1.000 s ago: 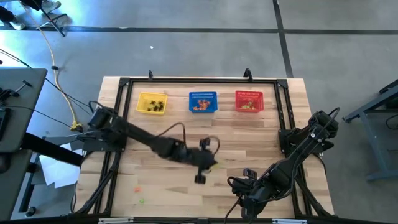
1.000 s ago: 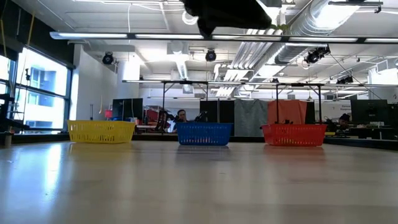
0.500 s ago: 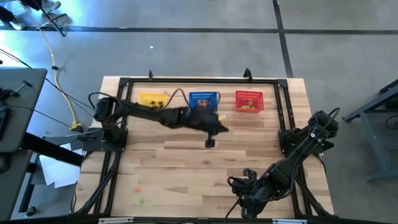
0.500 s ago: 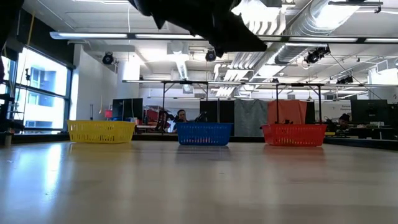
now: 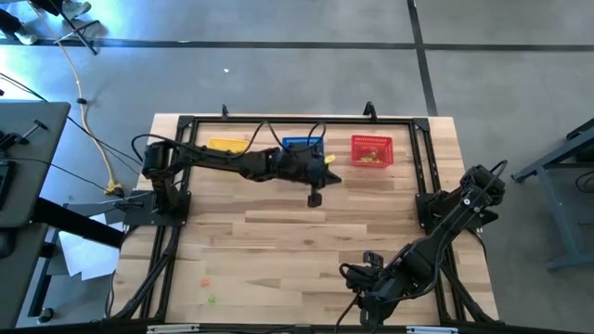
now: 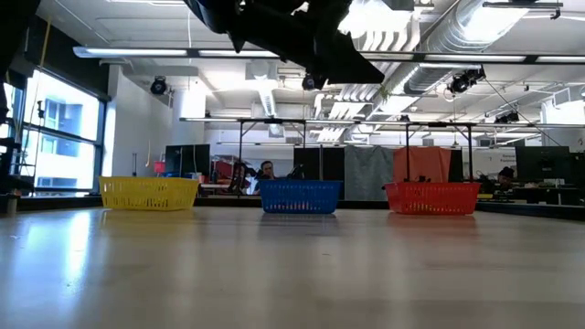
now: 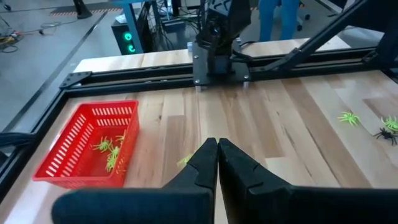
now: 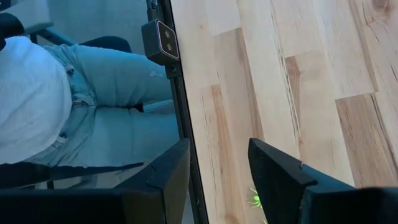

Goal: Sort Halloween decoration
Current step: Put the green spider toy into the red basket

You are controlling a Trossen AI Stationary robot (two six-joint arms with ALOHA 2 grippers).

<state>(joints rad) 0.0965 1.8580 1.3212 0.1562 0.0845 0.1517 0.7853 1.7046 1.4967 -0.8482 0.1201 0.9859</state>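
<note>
The dark left arm (image 5: 232, 162) stretches across the far side of the wooden table, no longer reaching toward the middle; its closed left gripper (image 5: 316, 198) now sits in front of the blue mesh basket (image 5: 303, 143) (nearer the red mesh basket (image 5: 371, 150)).

Left pincer (image 5: 315, 197) closed, arm outstretched; right pincer (image 5: 370, 258) apparently parted, waiting.

Overhead camera looks straight down on the bench (image 5: 278, 241); low one looks level across it; both show the three baskets (image 6: 299, 196)
</note>
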